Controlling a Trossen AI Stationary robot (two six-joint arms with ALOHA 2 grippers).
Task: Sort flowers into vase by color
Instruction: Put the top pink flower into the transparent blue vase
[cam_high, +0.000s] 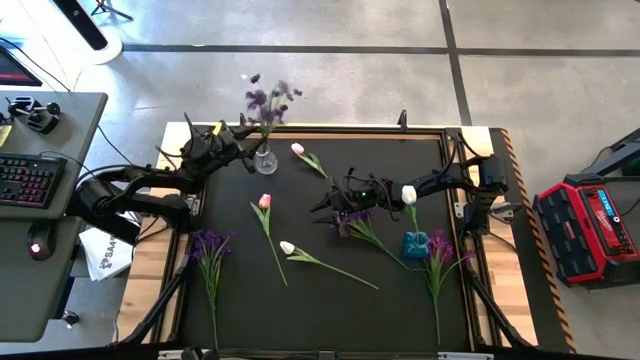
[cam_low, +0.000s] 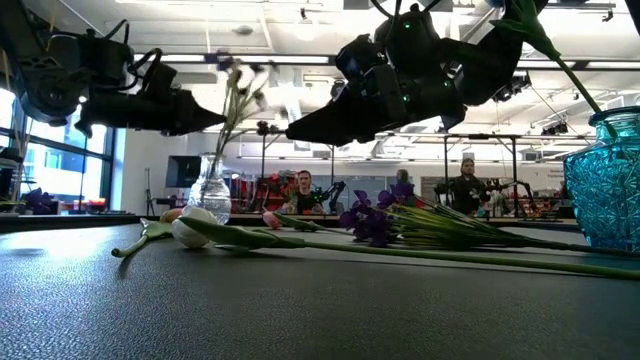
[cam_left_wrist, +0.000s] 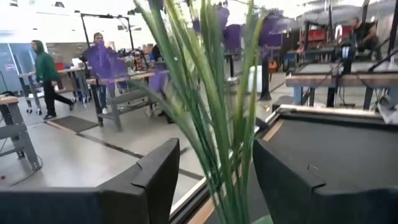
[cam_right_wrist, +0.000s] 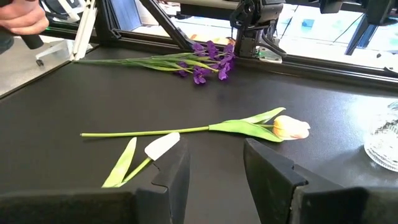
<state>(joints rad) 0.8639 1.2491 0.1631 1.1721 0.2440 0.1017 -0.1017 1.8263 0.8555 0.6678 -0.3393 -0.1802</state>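
A clear glass vase (cam_high: 264, 160) near the far edge holds purple sprays (cam_high: 268, 100). My left gripper (cam_high: 243, 158) is open beside it, and in the left wrist view the green stems (cam_left_wrist: 224, 143) rise between its fingers (cam_left_wrist: 155, 180) without touching them. A teal vase (cam_high: 415, 243) holds a white tulip (cam_high: 408, 194). My right gripper (cam_high: 320, 207) hovers open mid-table above a lying purple spray (cam_high: 352, 225). It faces a pink tulip (cam_right_wrist: 289, 127) and a white tulip (cam_right_wrist: 161, 146), both lying flat.
Another pink tulip (cam_high: 298, 150) lies right of the clear vase. Purple sprays lie near the left edge (cam_high: 210, 243) and beside the teal vase (cam_high: 440, 247). The table has a raised frame (cam_high: 300, 128). People sit in the room behind (cam_low: 303, 190).
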